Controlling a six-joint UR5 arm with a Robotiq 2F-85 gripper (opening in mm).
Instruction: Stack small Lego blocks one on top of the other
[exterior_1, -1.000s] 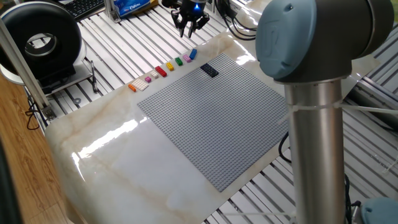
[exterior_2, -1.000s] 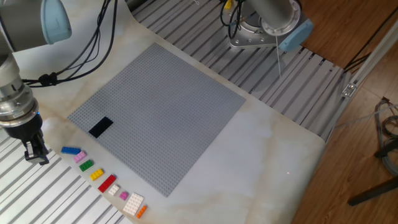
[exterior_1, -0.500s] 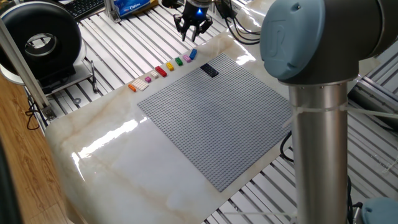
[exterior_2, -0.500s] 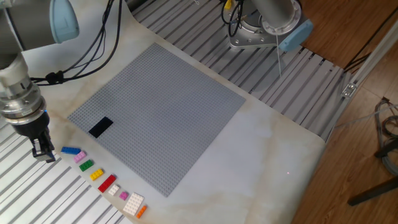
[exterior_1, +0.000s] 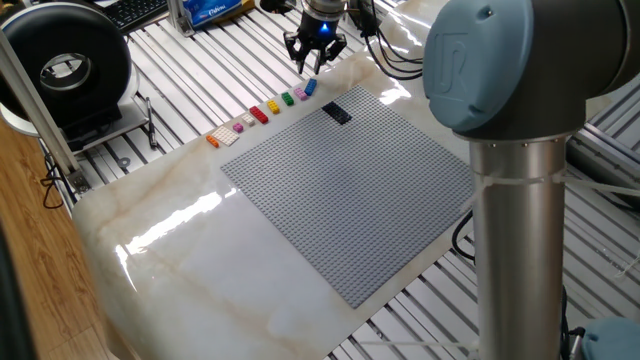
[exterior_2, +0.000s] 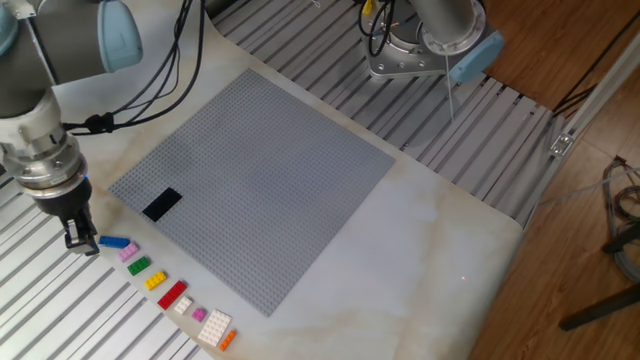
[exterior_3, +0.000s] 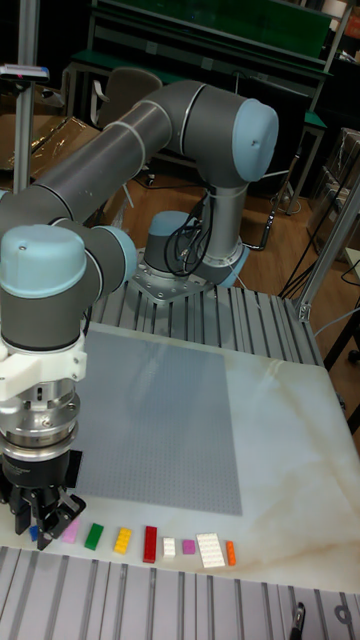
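Observation:
The small Lego blocks lie in a row on the marble beside the grey baseplate (exterior_2: 260, 180): blue (exterior_2: 114, 242), pink (exterior_2: 127, 254), green (exterior_2: 138, 266), yellow (exterior_2: 155, 281), red (exterior_2: 172, 294), then another pink (exterior_2: 199, 315) and orange (exterior_2: 228, 340). A dark navy block (exterior_2: 161, 204) sits on the baseplate near that row. My gripper (exterior_2: 82, 240) hangs just beside the blue block's end of the row, open, with nothing between its fingers. In the tall fixed view the gripper (exterior_3: 45, 515) covers most of the blue block (exterior_3: 35, 533) and partly hides the navy one.
Two white bricks (exterior_2: 184, 305) (exterior_2: 214, 327) lie among the row. Slatted metal rails (exterior_2: 60, 310) surround the marble top. The arm's base (exterior_2: 420, 45) stands at the far side. A black round device (exterior_1: 70, 70) sits off the table.
The gripper has moved along the table edge toward the blue block and come lower. No block has moved.

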